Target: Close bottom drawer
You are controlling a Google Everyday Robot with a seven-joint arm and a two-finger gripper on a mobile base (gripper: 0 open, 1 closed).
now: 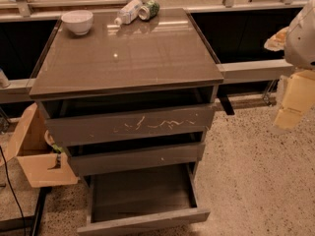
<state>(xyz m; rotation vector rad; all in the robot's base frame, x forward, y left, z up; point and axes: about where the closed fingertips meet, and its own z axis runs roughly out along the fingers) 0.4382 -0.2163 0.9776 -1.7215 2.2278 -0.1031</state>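
Note:
The bottom drawer [142, 221] of the dark grey-brown cabinet [123, 58] is pulled far out toward me. Its plain flat front sits at the lower edge of the camera view, and its inside [140, 191] looks empty. Above it, the medium front [135, 159] and the large scratched front [133, 124] each stand slightly out. My gripper [294, 102], pale yellow under a white arm housing [301, 33], hangs at the far right edge. It is well to the right of the cabinet, above the floor, and touches nothing.
On the cabinet top a white bowl [78, 21] stands at the back left, and a plastic bottle [128, 11] and a green can [148, 9] lie at the back. An open cardboard box [34, 154] and a black cable [12, 191] are at left. Speckled floor [256, 181] lies at right.

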